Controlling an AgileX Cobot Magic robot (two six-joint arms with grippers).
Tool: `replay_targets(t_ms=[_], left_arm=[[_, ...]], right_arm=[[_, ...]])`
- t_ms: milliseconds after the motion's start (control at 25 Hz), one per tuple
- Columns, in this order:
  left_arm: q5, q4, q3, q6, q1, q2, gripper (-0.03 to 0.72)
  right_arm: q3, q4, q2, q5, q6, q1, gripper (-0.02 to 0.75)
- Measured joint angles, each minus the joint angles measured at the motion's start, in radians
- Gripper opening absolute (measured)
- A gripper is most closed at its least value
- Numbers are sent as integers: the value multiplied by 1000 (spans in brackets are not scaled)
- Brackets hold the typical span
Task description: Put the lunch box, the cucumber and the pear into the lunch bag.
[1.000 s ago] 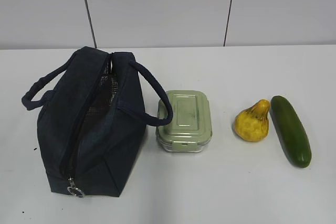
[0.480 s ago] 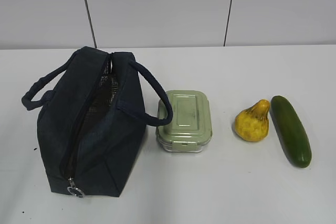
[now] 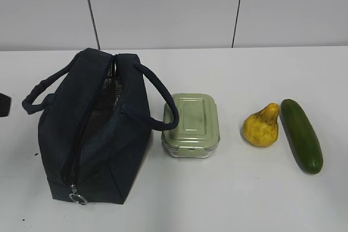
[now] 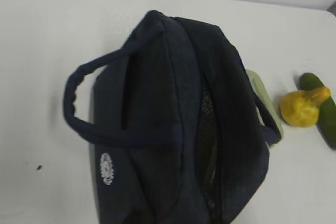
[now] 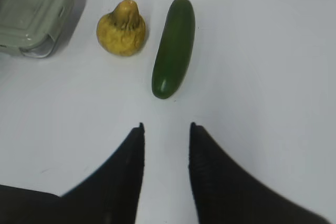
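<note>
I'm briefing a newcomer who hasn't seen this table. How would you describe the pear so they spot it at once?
Start at the navy lunch bag on the table's left and go right past the green-lidded lunch box. The pear lies next, just left of the cucumber. It is the only yellow thing: small, bumpy, with a narrow neck.

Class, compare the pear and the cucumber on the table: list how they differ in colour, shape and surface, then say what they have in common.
Colour: the pear is yellow-orange, the cucumber dark green.
Shape: the pear is squat with a narrow neck, the cucumber long with rounded ends.
Surface: the pear looks bumpy, the cucumber smooth.
Shared: both lie side by side on the white table, right of the lunch box, outside the lunch bag.
</note>
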Motion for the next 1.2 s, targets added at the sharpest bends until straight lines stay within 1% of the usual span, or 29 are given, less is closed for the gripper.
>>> replay_targets(t_ms=[120, 200, 240, 360, 520, 800, 880, 920, 960, 1040, 1120, 1200], left_arm=[[4, -49, -28, 74, 0, 108, 244], [1, -87, -33, 124, 0, 159, 244], [2, -102, -33, 140, 0, 176, 244], [1, -128, -34, 179, 0, 213, 244], [2, -156, -35, 227, 0, 237, 244], [-13, -158, -37, 265, 0, 324, 239], [-14, -160, -37, 270, 0, 350, 201], [-14, -164, -37, 271, 0, 362, 155], [-18, -166, -37, 275, 0, 371, 92], [-29, -179, -38, 287, 0, 385, 17], [-45, -196, -38, 294, 0, 388, -8], [-60, -208, -38, 298, 0, 388, -13]], right_arm=[[-9, 11, 146, -24, 1, 0, 435], [-10, 14, 231, -50, 2, 0, 481], [-10, 14, 260, -70, 2, 0, 490], [-19, 32, 335, -116, 2, 0, 501], [-71, 54, 400, -135, 4, 0, 503], [-177, 54, 514, -149, 4, 0, 503], [-194, 38, 565, -161, 4, 0, 503], [-203, 26, 595, -166, 4, 0, 503], [-215, 14, 621, -173, 4, 0, 503], [-242, -7, 692, -185, 4, -8, 503], [-276, -7, 760, -195, 4, -32, 503], [-312, 22, 825, -199, -1, -66, 503]])
